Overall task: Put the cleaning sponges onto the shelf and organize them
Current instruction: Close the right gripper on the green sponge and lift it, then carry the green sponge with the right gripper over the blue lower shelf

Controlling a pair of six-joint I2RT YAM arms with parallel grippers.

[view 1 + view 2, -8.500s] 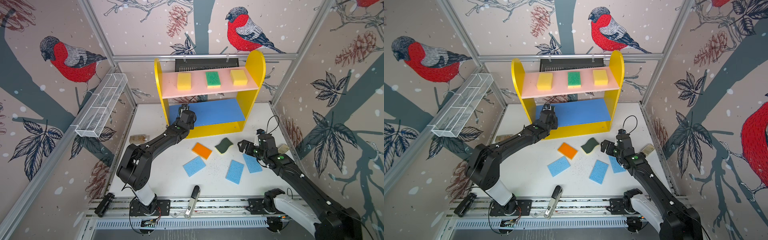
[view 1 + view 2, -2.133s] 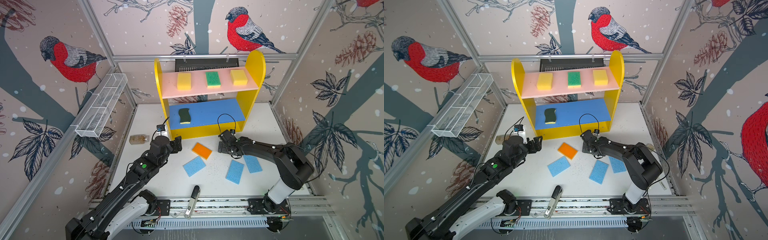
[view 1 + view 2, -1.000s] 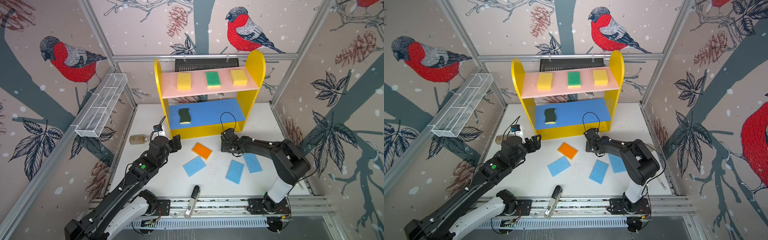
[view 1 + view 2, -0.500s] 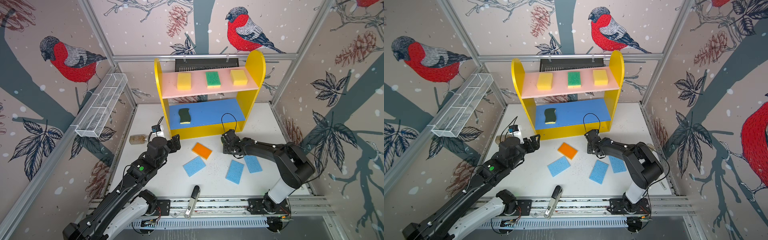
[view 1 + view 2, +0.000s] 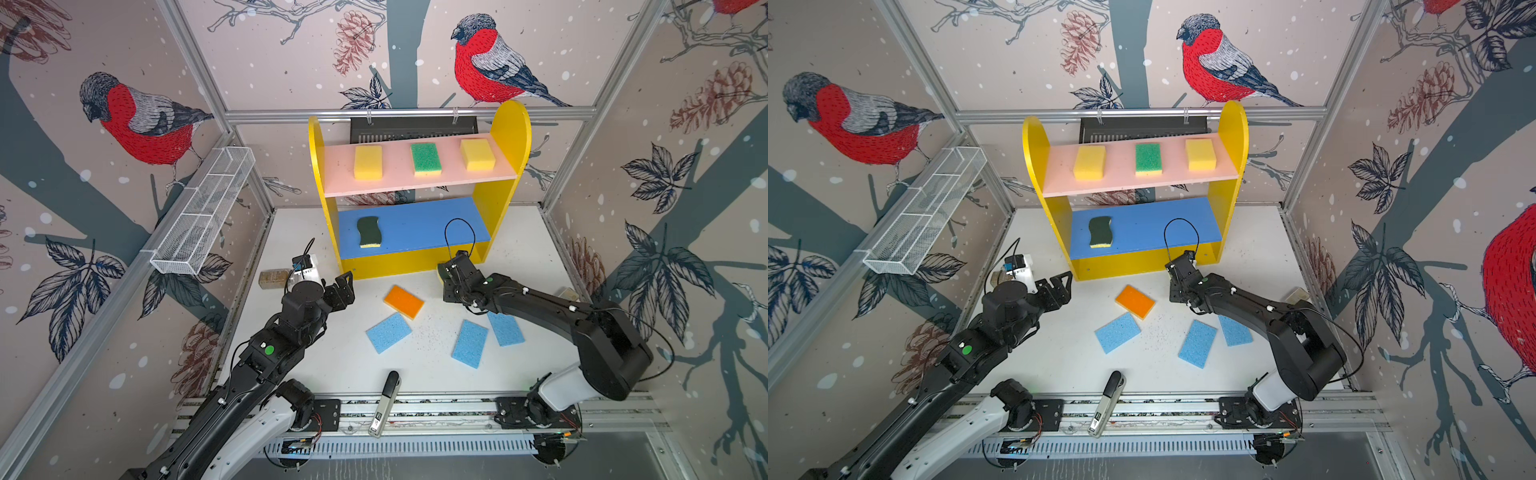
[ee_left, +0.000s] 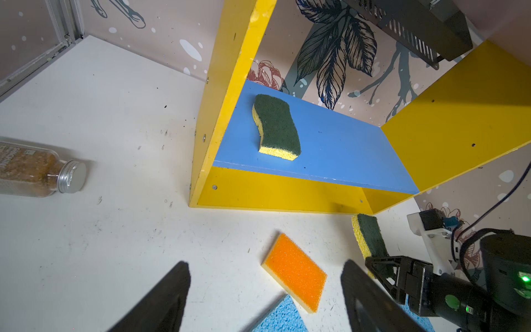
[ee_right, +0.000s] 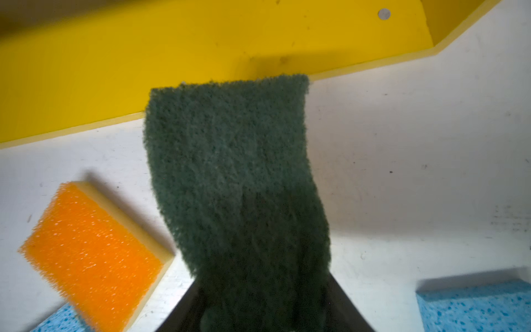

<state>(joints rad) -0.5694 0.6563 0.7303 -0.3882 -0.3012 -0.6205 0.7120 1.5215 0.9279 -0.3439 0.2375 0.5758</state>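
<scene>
My right gripper (image 5: 451,275) is shut on a dark green wavy-edged sponge (image 7: 235,178), held just in front of the shelf's (image 5: 509,124) yellow base at its right end. Over the table left of the shelf, my left gripper (image 5: 343,286) stands open and empty. The pink board carries two yellow blocks (image 5: 368,162) (image 5: 478,154) with a green-topped sponge (image 5: 425,158) between them. Another dark green sponge (image 5: 369,231) lies on the blue board. An orange-topped sponge (image 5: 403,301) and three light blue ones (image 5: 388,332) (image 5: 469,343) (image 5: 505,328) lie on the table.
A brownish bottle (image 5: 272,277) lies on its side by the left wall. A white wire basket (image 5: 203,212) hangs on that wall. A black and white tool (image 5: 384,403) rests at the table's front edge. A small object (image 5: 567,293) sits against the right wall.
The left gripper left a dark green sponge on the blue board and drew back. The right arm reached the other dark green sponge, and its jaws closed on it within the last second.
</scene>
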